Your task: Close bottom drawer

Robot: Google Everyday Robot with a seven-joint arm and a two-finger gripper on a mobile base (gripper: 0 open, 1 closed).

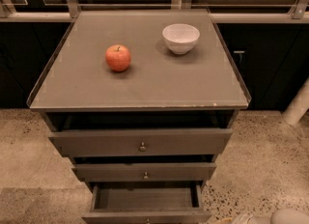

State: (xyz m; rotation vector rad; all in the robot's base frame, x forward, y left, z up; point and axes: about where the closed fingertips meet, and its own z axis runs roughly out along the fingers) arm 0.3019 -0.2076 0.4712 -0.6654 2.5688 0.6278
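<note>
Found the bottom drawer point(125, 217) pulled well out at the foot of the cabinet point(145, 85), interior exposed and closing wholly outstanding, and noted the gripper point(239, 219) low beside its right front corner, grip state impossible to tell.

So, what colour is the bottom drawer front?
The bottom drawer is grey-brown, camera view; tool at bottom-right corner.

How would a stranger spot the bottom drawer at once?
The grey cabinet carries an apple and a bowl. Its bottom drawer, lowest of three, is the only one open enough to show its inside; the gripper is beside its right corner.
</note>
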